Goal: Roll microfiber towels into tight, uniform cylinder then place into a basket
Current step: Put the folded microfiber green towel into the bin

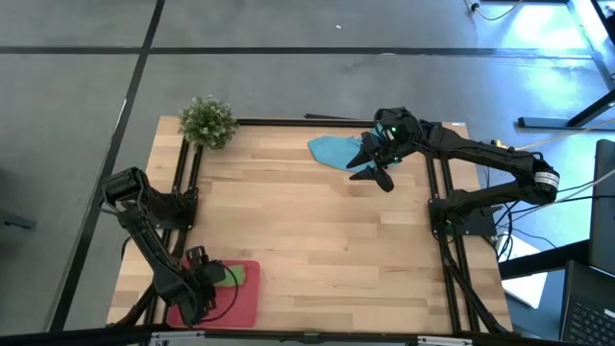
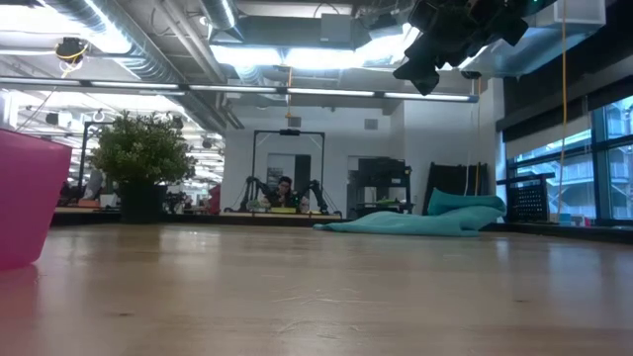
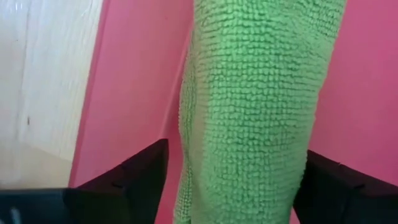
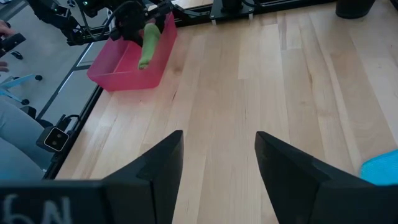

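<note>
My left gripper (image 1: pixel 205 286) has its fingers spread around the rolled green towel (image 3: pixel 255 106), inside the pink basket (image 1: pixel 245 298) at seven o'clock. My right gripper (image 1: pixel 370 165), fingers parted and empty, hangs beside the blue towel (image 1: pixel 333 149) at one o'clock on the bench (image 1: pixel 317 250).

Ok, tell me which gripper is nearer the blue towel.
Right. The right gripper hangs open high above the blue towel's edge at the table's far side. The left gripper is at the near corner, in the red tray around the green towel.
</note>
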Robot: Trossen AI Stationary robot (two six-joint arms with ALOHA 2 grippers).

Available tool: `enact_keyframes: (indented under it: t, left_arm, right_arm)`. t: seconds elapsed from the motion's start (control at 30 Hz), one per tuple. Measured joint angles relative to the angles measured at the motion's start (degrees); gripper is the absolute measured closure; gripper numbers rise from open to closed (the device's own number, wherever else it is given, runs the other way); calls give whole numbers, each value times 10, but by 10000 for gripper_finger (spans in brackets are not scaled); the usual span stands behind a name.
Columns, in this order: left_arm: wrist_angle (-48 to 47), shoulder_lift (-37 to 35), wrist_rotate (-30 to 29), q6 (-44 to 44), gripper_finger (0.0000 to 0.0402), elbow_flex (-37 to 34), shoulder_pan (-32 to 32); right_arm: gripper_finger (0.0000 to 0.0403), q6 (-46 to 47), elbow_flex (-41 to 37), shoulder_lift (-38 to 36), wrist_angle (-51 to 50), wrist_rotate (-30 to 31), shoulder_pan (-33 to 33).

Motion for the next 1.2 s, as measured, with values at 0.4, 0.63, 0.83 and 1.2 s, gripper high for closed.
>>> enact_keyframes:
  t: [0.4,0.63,0.83,1.2]
  left_arm:
    - [-21,0,15,23,91,0,0]
    - [-33,-1,46,22,94,0,0]
    - [-59,-3,49,25,90,18,0]
    - [-90,-3,60,25,94,41,0]
  right_arm:
    - [202,0,0,0,0,0,0]
    - [202,0,0,0,0,0,0]
    - [202,0,0,0,0,0,0]
    - [202,0,0,0,0,0,0]
